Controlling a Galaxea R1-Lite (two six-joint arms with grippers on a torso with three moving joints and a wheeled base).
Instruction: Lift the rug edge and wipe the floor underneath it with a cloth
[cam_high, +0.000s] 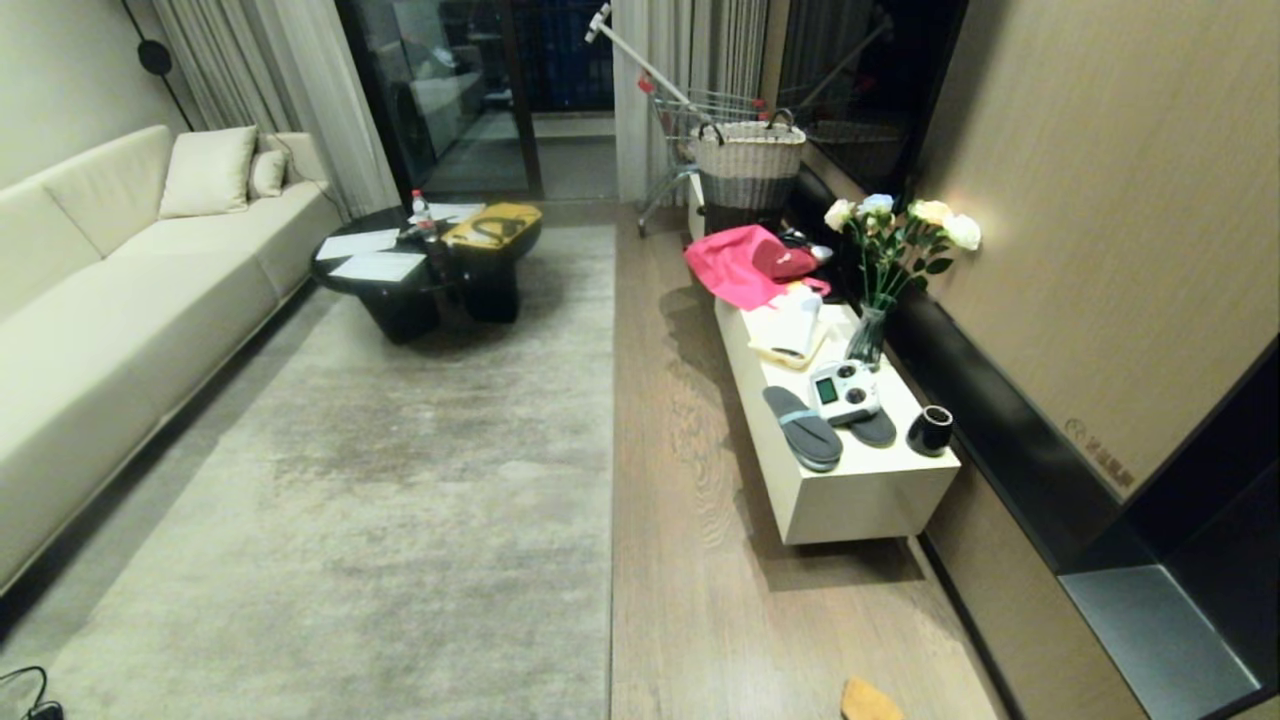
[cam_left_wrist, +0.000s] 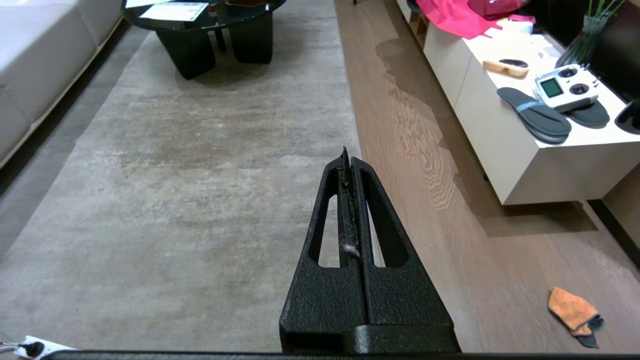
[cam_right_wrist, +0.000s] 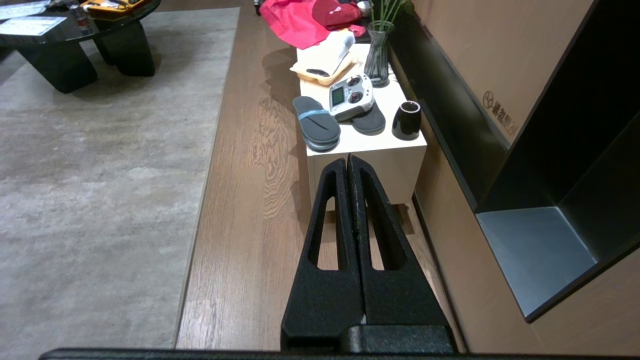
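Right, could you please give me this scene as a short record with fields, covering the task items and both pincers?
rug edge: rug edge lies flat along the floor, not lifted
floor: bare wood floor strip between rug and white cabinet
cloth: orange cloth crumpled on the floor, apart from the rug, near the cabinet's end
left pincer: left pincer shut, empty, raised above the rug near its edge
right pincer: right pincer shut, empty, raised above the floor before the cabinet
on cabinet: slippers, remote controller, black cup, vase of flowers
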